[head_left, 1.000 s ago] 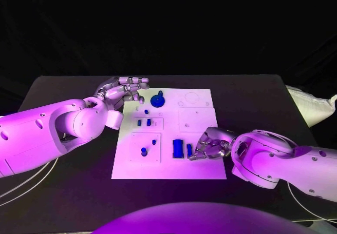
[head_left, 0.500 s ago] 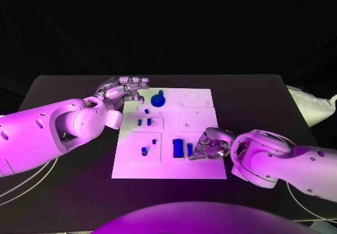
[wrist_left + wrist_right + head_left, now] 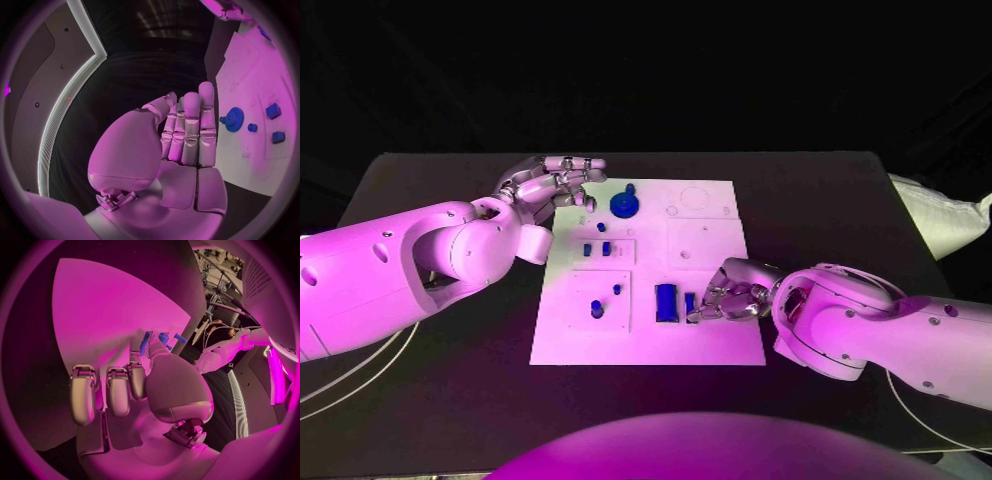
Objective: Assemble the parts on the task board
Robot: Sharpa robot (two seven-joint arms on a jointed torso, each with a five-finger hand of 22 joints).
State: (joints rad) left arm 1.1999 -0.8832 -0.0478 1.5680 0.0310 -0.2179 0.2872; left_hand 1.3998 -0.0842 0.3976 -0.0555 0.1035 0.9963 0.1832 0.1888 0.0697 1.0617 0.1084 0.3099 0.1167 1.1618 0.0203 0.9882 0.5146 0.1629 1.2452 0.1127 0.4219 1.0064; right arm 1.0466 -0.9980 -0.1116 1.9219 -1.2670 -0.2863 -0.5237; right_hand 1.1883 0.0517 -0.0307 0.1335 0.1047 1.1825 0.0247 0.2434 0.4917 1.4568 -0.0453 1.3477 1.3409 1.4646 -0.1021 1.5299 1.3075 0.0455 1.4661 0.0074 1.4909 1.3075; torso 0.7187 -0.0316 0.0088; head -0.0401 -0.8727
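Right hand state: your right hand [image 3: 728,297] sits low over the near right part of the task board [image 3: 708,240], fingers [image 3: 119,390] curled in toward the narrow blue bar [image 3: 689,307]. Contact looks likely from the head view, but you cannot tell whether the bar is actually held.
Left hand state: your left hand [image 3: 554,183] hovers above the board's far left corner, fingers [image 3: 190,127] straight and pressed together, holding nothing.
Board position: middle of the bench [image 3: 834,200], long side running away from you.
Risk 1: if the right fingers close off-centre on the narrow bar, it may tip or slide into the wide blue block [image 3: 666,302] just beside it and push that out of its seat.
Risk 2: a sideways push from the right hand could shift the whole board; the left hand at the corner is not steadying it.
Risk 3: the right fingertips hide a little of the bar from the head camera, so check alignment before pressing down.
Count, gear: one blue gear [image 3: 625,206], far side of the board.
Count, near pair: one wide block, one narrow bar.
Count, small blue pieces: about five on the board's left half [image 3: 597,309]; some too small to separate surely.
Count, hands: two.
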